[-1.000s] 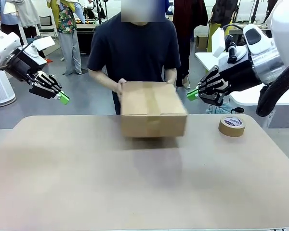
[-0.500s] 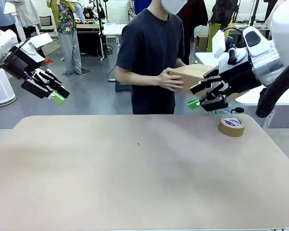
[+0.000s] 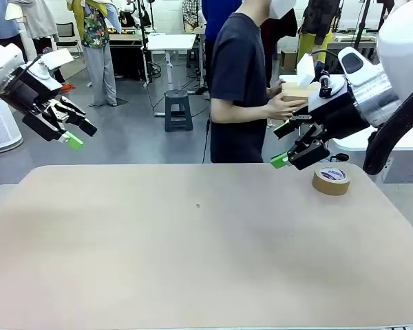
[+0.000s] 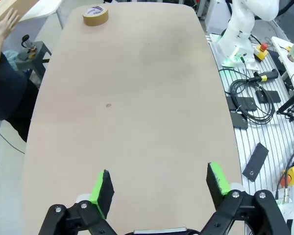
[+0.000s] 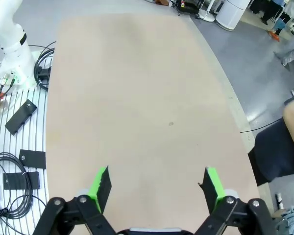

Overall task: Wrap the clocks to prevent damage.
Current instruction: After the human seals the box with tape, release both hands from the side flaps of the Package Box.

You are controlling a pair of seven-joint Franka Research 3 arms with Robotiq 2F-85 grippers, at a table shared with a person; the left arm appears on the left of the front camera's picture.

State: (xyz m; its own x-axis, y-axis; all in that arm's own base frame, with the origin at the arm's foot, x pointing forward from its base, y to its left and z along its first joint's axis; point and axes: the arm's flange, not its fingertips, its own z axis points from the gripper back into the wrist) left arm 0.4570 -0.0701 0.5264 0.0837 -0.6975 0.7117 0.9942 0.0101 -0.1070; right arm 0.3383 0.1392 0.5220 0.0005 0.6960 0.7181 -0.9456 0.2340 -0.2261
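Observation:
A person stands side-on at the table's far edge, holding a cardboard box [image 3: 295, 90] at chest height, partly behind my right arm. My left gripper [image 3: 81, 135] hovers open and empty above the table's far left corner; in its wrist view the left gripper [image 4: 159, 181] has its fingers spread wide over bare tabletop. My right gripper [image 3: 283, 142] hangs open and empty just left of a roll of brown tape [image 3: 331, 180], below the box. From its own wrist the right gripper [image 5: 155, 181] looks down at bare tabletop.
The tape roll [image 4: 95, 14] lies flat near the tan table's [image 3: 193, 261] far right corner. The person's hand [image 4: 7, 22] shows at that end. Cables and black parts [image 5: 19, 161] lie on the slatted base beside the table. A stool [image 3: 178, 112] stands behind.
The person lifted the box off the table, turned to the right and now carries it away. My right gripper dropped lower toward the tape; my left gripper shifted slightly left.

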